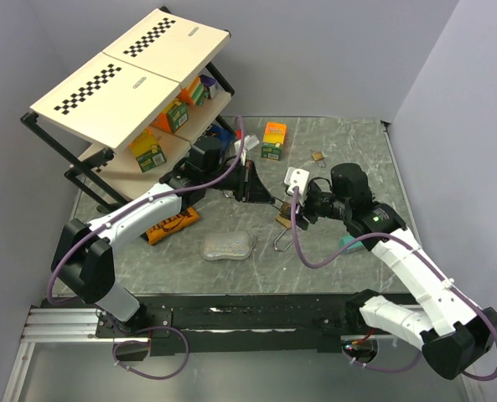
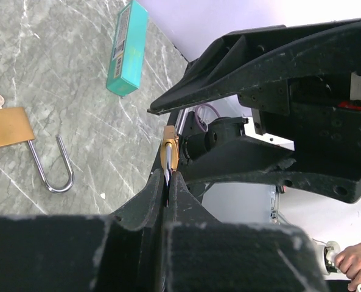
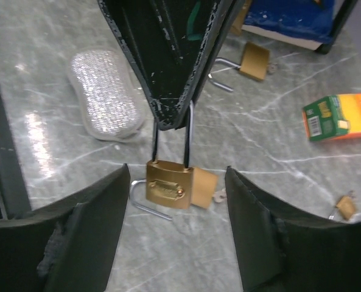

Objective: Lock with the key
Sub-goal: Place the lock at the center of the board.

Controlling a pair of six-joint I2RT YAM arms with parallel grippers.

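Brass padlock point(image 3: 168, 185) carries an embossed, unreadable label.

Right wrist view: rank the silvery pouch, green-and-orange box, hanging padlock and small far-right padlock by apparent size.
1. silvery pouch
2-3. hanging padlock and green-and-orange box: alike, and the padlock is nearer the camera, so unranked
4. small far-right padlock

Glittery clear pouch point(image 1: 228, 245), orange-green carton point(image 1: 273, 140), teal box point(image 2: 126, 48), orange snack bag point(image 1: 171, 224), checker-topped shelf rack point(image 1: 131, 75).
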